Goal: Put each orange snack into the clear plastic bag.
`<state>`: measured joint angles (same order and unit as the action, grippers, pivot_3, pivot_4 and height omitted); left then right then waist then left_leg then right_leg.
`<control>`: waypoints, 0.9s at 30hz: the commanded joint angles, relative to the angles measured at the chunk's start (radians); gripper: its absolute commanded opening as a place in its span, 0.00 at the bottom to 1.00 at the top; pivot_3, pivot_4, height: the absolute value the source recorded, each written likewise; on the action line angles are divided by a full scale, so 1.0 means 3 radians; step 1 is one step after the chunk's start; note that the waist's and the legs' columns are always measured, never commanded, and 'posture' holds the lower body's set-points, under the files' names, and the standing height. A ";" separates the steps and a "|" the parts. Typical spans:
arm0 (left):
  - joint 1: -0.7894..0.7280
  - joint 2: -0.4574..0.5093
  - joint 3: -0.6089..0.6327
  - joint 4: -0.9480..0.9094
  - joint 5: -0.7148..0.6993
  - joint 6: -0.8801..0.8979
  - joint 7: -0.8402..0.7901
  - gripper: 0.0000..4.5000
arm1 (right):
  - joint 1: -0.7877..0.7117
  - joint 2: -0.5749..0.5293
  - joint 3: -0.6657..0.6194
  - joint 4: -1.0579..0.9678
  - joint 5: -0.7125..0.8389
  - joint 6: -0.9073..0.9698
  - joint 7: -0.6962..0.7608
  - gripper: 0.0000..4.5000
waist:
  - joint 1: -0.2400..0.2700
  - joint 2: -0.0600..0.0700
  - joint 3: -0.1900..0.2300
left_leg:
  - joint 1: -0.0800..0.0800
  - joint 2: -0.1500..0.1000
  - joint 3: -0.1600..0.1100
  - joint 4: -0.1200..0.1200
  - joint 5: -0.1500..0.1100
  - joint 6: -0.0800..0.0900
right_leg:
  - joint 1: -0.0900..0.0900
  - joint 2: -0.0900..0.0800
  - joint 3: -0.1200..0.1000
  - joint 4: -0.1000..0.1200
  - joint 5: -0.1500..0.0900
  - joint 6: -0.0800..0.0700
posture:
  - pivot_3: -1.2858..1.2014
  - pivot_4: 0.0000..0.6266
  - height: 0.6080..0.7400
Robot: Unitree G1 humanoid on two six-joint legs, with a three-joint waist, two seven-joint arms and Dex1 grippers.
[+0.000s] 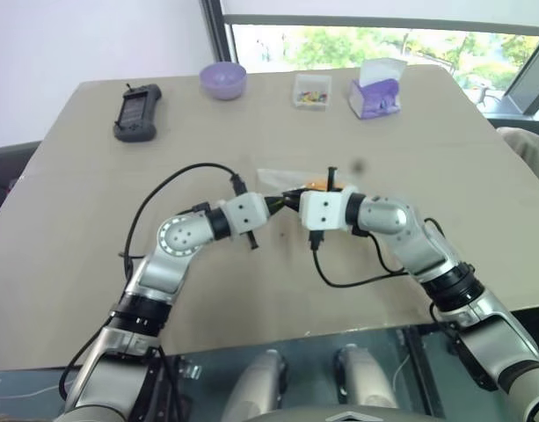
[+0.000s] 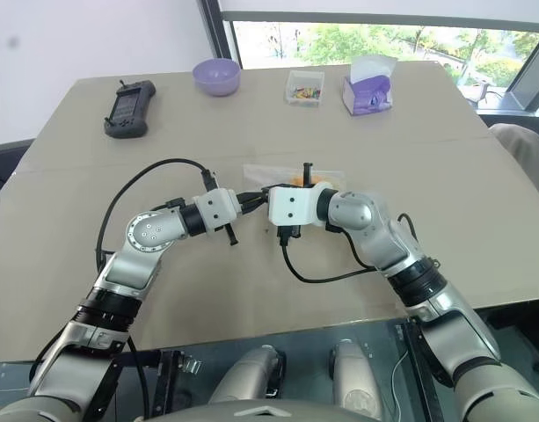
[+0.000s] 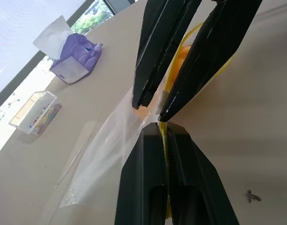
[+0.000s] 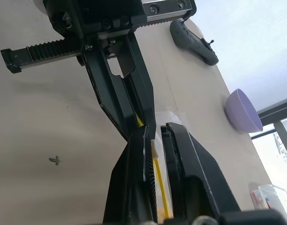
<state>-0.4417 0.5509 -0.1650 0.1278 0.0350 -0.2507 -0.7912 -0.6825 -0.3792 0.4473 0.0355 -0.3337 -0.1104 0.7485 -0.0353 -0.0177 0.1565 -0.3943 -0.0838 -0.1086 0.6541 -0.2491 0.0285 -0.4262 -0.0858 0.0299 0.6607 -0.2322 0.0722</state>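
The clear plastic bag lies in the middle of the table, its yellow strip lifted between both grippers. The orange snack shows as an orange patch just behind the right hand, inside or right at the bag's mouth; I cannot tell which. My left gripper is shut on the yellow strip. My right gripper meets it tip to tip from the other side, its fingers apart with the strip loose between them. In the head views the grippers touch at the bag's near edge.
Along the far side of the table stand a black handheld controller, a purple bowl, a small clear box of colourful bits and a purple tissue pack. Black cables loop from both wrists over the near table.
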 commanded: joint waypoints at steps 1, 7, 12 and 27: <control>-0.0030 0.0021 0.0083 -0.0108 -0.0061 -0.0085 0.0017 0.00 | -0.0048 -0.0027 -0.0065 -0.0070 0.0054 0.0050 0.0075 0.10 | 0.0000 0.0000 0.0000 | 0.0000 0.0000 0.0000 0.0000 0.0000 0.0000 | 0.0000 0.0000 0.0000 0.0000 0.0000 0.0000 | 0.52 0.24 1.00; -0.0019 0.0026 0.0082 -0.0120 -0.0061 -0.0084 0.0016 0.00 | -0.0042 -0.0037 -0.0083 -0.0100 0.0032 0.0065 0.0063 0.36 | -0.0001 0.0000 0.0000 | 0.0000 0.0000 0.0000 -0.0001 0.0000 0.0000 | 0.0000 0.0000 0.0000 0.0000 0.0000 0.0000 | 0.52 0.24 1.00; -0.0020 0.0026 0.0078 -0.0120 -0.0056 -0.0088 0.0017 0.00 | -0.0040 -0.0048 -0.0091 -0.0098 0.0023 0.0053 0.0058 0.36 | -0.0001 0.0000 0.0000 | 0.0000 0.0000 0.0000 -0.0001 0.0000 0.0000 | 0.0000 0.0000 0.0000 0.0000 0.0000 0.0000 | 0.52 0.24 1.00; -0.0007 0.0041 0.0073 -0.0120 -0.0025 -0.0132 0.0034 0.00 | -0.0047 -0.0054 -0.0084 -0.0070 0.0007 0.0030 0.0058 0.25 | -0.0001 0.0000 0.0000 | 0.0000 0.0000 0.0000 -0.0001 0.0000 0.0000 | 0.0000 0.0000 0.0000 0.0000 0.0000 0.0000 | 0.52 0.24 1.00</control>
<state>-0.4415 0.5554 -0.1649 0.1277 0.0358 -0.2702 -0.7895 -0.6824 -0.3902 0.4454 0.0363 -0.3360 -0.0908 0.7736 -0.0357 -0.0177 0.1565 -0.3943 -0.0837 -0.1086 0.6538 -0.2491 0.0285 -0.4263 -0.0858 0.0299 0.6606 -0.2322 0.0722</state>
